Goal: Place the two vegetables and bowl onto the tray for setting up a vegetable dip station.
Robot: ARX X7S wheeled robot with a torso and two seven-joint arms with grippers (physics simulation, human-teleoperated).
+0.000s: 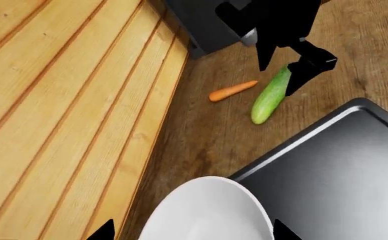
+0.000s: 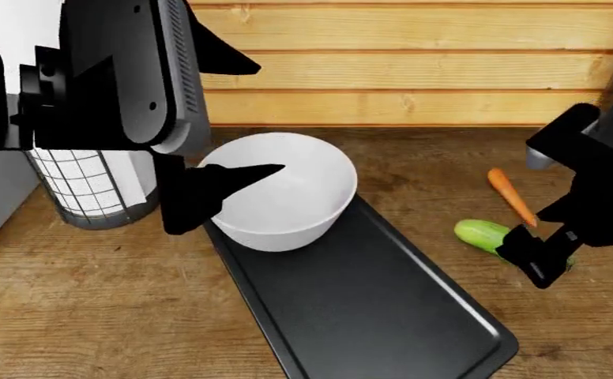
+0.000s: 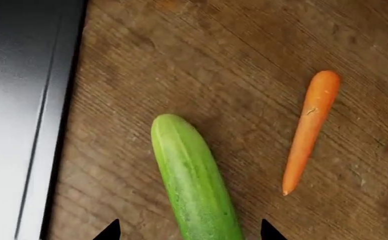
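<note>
Left pincer (image 2: 227,185): its dark fingers stand on either side of the white bowl, one tip lying over the bowl's near-left rim in the head view; the fingers are spread wide around the bowl, and whether they press on it cannot be told.
Bowl (image 2: 285,193): deep, glossy white, upright, over the far end of the tray; its rim fills the space between the two fingertip points in the left wrist view.
Tray (image 2: 370,316): flat, black, low-rimmed, lying diagonally on the desk from beneath the bowl toward the near right.
Right pincer (image 2: 539,257): open, lowered over the cucumber's right end, with a finger on each side of it in the right wrist view; no squeeze shows.
Cucumber (image 3: 194,180): green, lying flat on the desk just right of the tray, off its rim.
Carrot (image 3: 309,130): orange, tapered, lying on the desk beside the cucumber on the side away from the tray, not touching it.
Desk (image 2: 75,316): brown wood grain, backed by a pale plank wall (image 2: 412,63).
Mesh cylinder (image 2: 91,189): white, gridded, standing left of the bowl, partly behind the left arm.
</note>
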